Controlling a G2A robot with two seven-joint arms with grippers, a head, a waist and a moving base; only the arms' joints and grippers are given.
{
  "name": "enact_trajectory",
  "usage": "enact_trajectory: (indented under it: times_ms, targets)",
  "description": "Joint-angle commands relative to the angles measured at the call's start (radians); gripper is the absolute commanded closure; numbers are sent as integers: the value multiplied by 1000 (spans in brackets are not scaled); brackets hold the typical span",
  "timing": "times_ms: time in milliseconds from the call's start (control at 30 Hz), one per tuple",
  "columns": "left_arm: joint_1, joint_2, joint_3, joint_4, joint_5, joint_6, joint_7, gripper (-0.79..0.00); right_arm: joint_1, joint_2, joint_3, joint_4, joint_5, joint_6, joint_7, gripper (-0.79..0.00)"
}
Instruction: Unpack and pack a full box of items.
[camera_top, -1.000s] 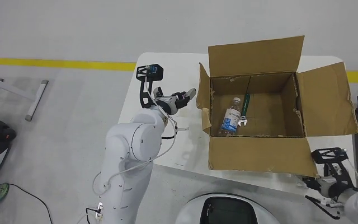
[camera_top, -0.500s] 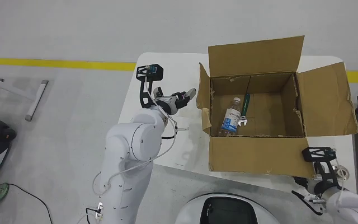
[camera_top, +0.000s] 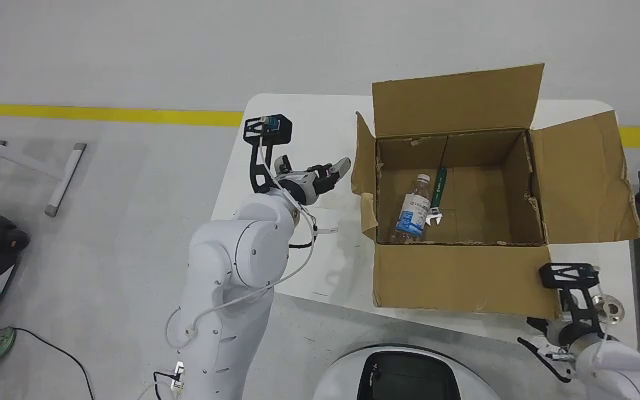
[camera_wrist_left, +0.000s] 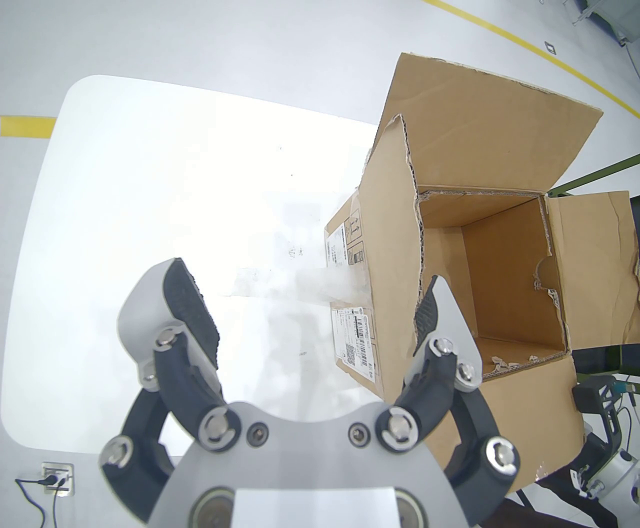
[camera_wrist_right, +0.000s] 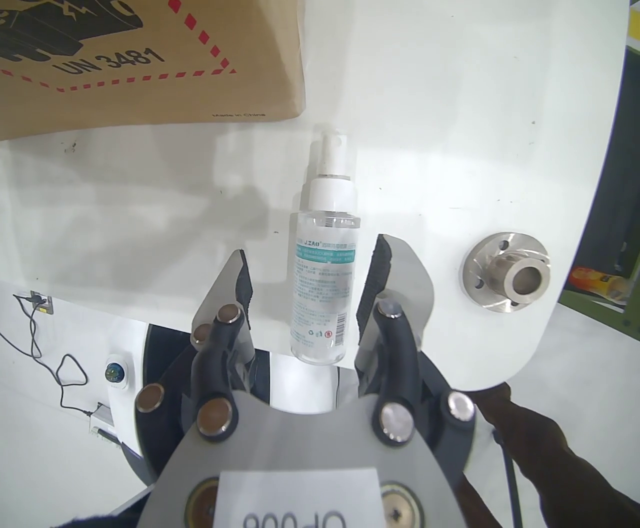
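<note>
Over a white table (camera_top: 300, 130) with rounded corners, on pale grey floor crossed by a yellow line (camera_top: 120, 114), working at an open cardboard box (camera_top: 460, 278). Taking up the table's right half with that box: back flap standing upright, right flap lying folded outward, short left flap leaning out, front flap folded outward from the near wall. Holding on the box floor, toward the left wall, a water bottle (camera_top: 412, 208) with a white cap and, touching or just beside it, a green-handled tool (camera_top: 438, 190), both lying roughly front to back.

Holding the left gripper (camera_wrist_left: 305, 280) above bare table just beside the box's left wall, near the leaning flap, pointing toward the box; jaws spreading wide, gripping nothing.

Hanging the right gripper (camera_wrist_right: 312, 255) low over the table's near right corner, in front of the box. Straddling a spray bottle (camera_wrist_right: 322, 280) there, jaws spread: clear bottle lying flat on the table between the fingers (camera_wrist_right: 390, 280), white nozzle pointing toward the front flap, base at the table's near edge. Showing a plain gap at one pad; at the other, cannot tell whether touching. Lying near the spray bottle, apart from it, toward the table's right edge: a round metal flange (camera_wrist_right: 506, 278) with a hollow hub.
</note>
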Motion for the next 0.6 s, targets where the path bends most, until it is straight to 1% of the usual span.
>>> enact_trajectory:
  times_ms: [0, 67, 100, 200, 233, 300, 367, 433, 467, 500, 567]
  targets:
    - [0, 0, 0, 0, 0, 0, 0, -785, 1, -1, -2, 0, -6, 2, 4, -496]
    - [0, 0, 0, 0, 0, 0, 0, -785, 2, -2, -4, 0, -12, 4, 6, -517]
    - [0, 0, 0, 0, 0, 0, 0, -785, 2, -2, -5, 0, -15, 5, 9, -511]
    - [0, 0, 0, 0, 0, 0, 0, -785, 1, -3, -8, 0, -31, 11, 19, -526]
    - [0, 0, 0, 0, 0, 0, 0, -785, 3, -3, -9, 0, -32, 13, 22, -542]
    - [0, 0, 0, 0, 0, 0, 0, -785, 7, -5, -5, 0, -27, 20, 24, -597]
    - [0, 0, 0, 0, 0, 0, 0, -785, 10, -6, 3, 0, -20, 22, 26, -613]
    - [0, 0, 0, 0, 0, 0, 0, -785, 13, -6, 16, 0, -12, 23, 28, -616]
    - [0, 0, 0, 0, 0, 0, 0, -785, 13, -7, 23, 0, -4, 22, 30, -631]
    - [0, 0, 0, 0, 0, 0, 0, -785, 14, -8, 32, 0, 15, 25, 26, -613]
    - [0, 0, 0, 0, 0, 0, 0, -785, 11, -10, 58, 0, 49, 24, 12, -619]
